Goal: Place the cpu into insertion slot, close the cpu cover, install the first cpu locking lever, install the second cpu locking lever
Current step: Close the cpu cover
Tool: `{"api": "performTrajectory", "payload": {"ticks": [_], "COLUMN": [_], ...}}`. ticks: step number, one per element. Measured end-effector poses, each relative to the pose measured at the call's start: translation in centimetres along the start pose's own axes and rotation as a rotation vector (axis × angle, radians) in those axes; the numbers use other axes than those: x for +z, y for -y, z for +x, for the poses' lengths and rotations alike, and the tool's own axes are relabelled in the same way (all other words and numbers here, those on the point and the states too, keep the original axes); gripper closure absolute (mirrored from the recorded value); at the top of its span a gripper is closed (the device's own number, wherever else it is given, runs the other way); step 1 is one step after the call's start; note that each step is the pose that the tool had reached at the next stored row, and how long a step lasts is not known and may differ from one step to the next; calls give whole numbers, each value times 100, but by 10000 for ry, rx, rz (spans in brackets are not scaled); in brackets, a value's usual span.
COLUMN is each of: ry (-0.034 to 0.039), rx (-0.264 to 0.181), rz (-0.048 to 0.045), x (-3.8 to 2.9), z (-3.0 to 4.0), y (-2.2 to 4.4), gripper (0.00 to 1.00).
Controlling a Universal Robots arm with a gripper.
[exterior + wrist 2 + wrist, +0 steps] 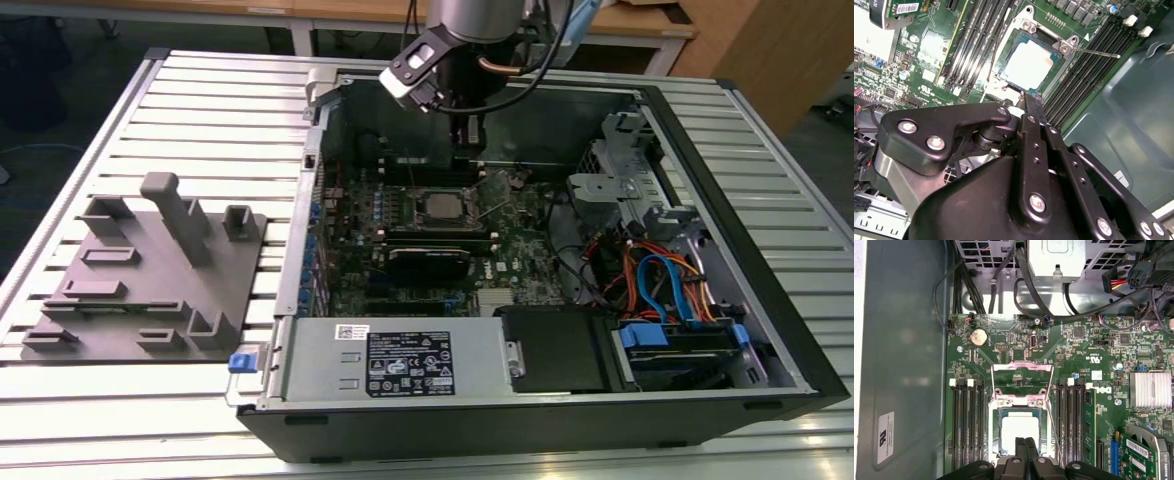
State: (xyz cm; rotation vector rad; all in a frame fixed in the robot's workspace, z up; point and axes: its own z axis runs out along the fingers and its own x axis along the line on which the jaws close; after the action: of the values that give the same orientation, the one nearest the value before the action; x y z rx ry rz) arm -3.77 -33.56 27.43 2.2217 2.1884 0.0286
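slatted metal table (200, 90) holds an open computer case (534, 425). the cpu (1021, 427) lies flat in the insertion slot (1021, 412) on the green board (1084, 350). the cpu cover (1022, 366) stands flipped open, just beside the slot. the gripper (1024, 442) hangs over the cpu, fingers pressed together, holding nothing.

A table (200, 90) of pale metal slats is seen from above in the exterior view, its ribs running from side to side. An open black computer case (534, 425) is laid flat on it, towards the exterior view's right. A grey moulded tray (134, 290) with upright blocks is set just beside the case, on the exterior view's left.
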Motion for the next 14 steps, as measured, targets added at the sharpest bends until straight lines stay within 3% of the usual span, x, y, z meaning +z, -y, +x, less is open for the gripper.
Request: {"api": "performTrajectory", "payload": {"ticks": [3, 6, 14], "ry": [4, 13, 13], "rx": [1, 2, 2], "rz": [94, 98, 98], "x": [-1, 1, 1], "z": [0, 1, 1], "y": [-9, -52, -53], "gripper": [90, 90, 90]}}
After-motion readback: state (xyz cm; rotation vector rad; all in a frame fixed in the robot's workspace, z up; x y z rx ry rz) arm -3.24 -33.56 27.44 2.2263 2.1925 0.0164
